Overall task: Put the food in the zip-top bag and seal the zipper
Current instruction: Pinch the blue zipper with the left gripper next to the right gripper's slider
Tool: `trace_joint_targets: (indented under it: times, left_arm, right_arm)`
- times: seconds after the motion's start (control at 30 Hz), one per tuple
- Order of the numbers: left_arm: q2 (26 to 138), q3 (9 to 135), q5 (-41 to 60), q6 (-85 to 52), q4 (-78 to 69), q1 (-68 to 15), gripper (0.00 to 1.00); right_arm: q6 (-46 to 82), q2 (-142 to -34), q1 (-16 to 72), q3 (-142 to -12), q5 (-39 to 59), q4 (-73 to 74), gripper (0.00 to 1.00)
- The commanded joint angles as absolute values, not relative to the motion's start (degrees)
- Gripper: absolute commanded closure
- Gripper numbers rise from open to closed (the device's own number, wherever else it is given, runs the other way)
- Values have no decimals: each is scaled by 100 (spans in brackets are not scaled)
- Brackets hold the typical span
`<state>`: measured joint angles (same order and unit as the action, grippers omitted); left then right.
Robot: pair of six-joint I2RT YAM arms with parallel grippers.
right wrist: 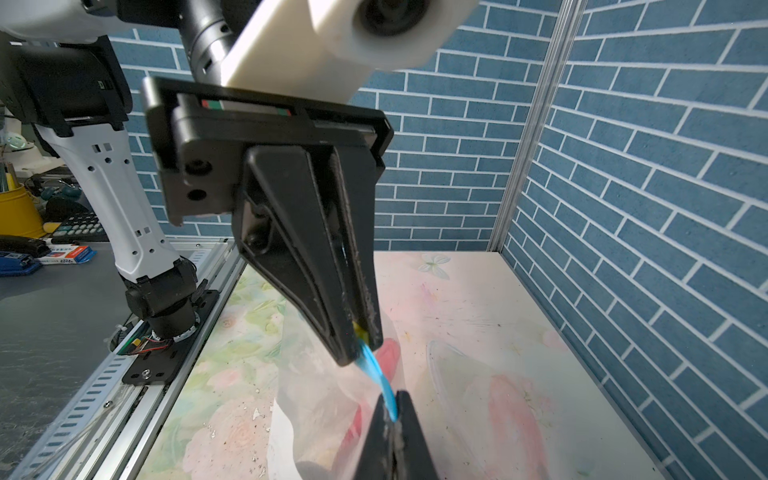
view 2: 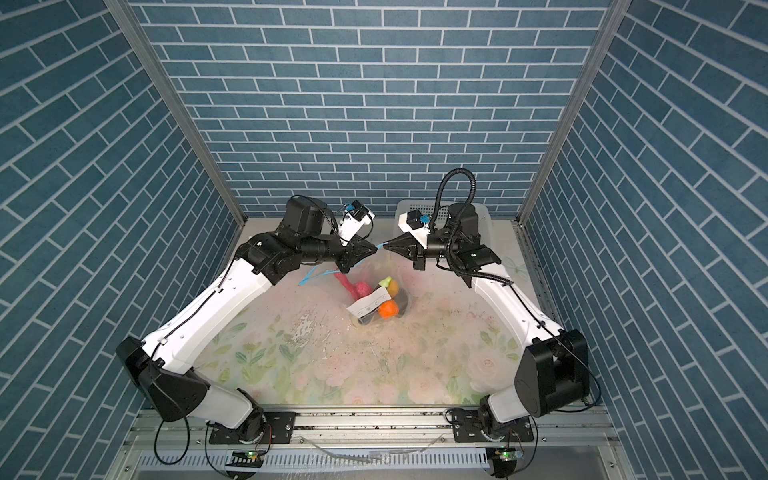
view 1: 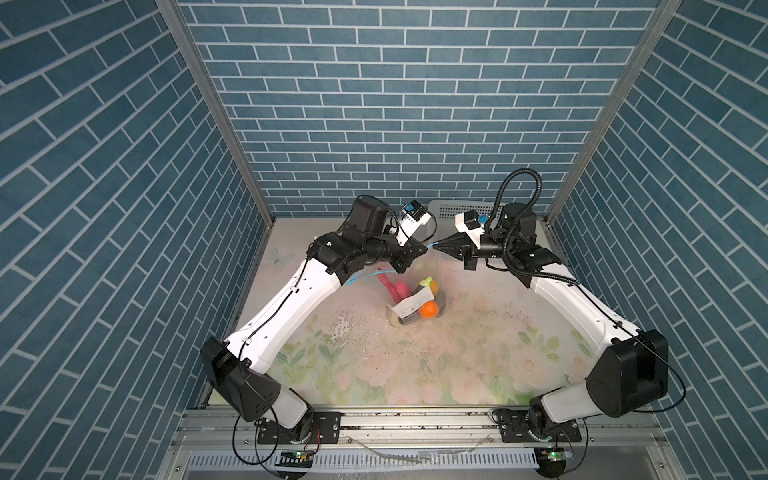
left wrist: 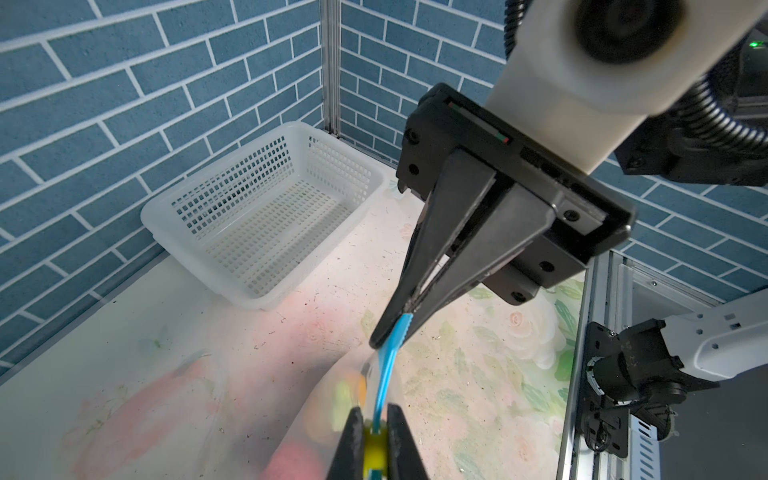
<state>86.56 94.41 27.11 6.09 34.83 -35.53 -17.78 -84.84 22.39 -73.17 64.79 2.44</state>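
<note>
Both claws meet tip to tip just above the centre in both top views, raised over the bench (view 1: 415, 365).

Left claw (view 1: 424, 248): narrow, pinching the yellow slider tab (left wrist: 374, 451) of the zipper (left wrist: 384, 374); the left wrist view shows the tab squeezed between the fingers.

Right claw (view 1: 436, 246): narrow, clamped on the light-blue zipper end; the right wrist view shows the strip entering its tips (right wrist: 395, 395). Only a short blue stretch spans the two claws.

A loose blue length (view 1: 353, 280) trails to the lower left of the left claw.

Zip-top bag (view 1: 409, 299): hangs below the claws at frame centre, white label facing up. Cannot tell whether its lower end touches the bench.

Food inside the bag: orange piece (view 1: 429, 309), pink bumpy ball (view 1: 400, 289), red strip (view 1: 384, 282).

White basket (view 1: 457, 208): behind the right claw.
</note>
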Motion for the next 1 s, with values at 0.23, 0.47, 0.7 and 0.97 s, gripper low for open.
trace_joint_targets:
  times: [0.23,0.47,0.7,0.97]
  left_arm:
    - [8640,9360,2795,527,3630,-3509,91]
    - [8618,9386,2830,519,3635,-3507,91]
    - [8639,9437,2863,515,3634,-3507,91]
    - [8644,9448,2889,519,3645,-3515,91]
  right_arm:
    - [-1599,-8522,2319,-7198,6977,947,89]
    - [-1586,-8585,2359,-7222,7062,941,82]
    - [-1591,-8750,2385,-7328,7161,877,80]
    - [-1599,-8880,2417,-7409,7231,845,82]
